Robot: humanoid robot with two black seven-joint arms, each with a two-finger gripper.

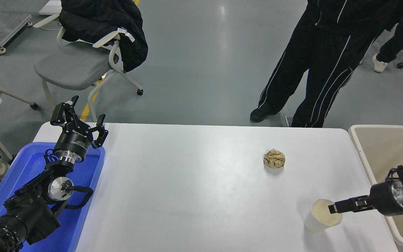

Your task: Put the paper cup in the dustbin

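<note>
The white paper cup [316, 221] stands upright near the table's front right, its cream inside showing. My right gripper [333, 209] comes in from the right, low and level, and its tip lies over the cup's right rim. It looks open, and the cup stands undisturbed. The beige dustbin [359, 144] stands just off the table's right edge, behind the right arm. My left gripper [79, 120] is parked open at the lower left, over the blue tray.
A crumpled brown paper ball [274, 158] lies on the table behind and left of the cup. The blue tray [30, 164] sits at the left edge. A person in black trousers [313, 70] stands at the far side. A chair with a jacket [82, 59] is at far left.
</note>
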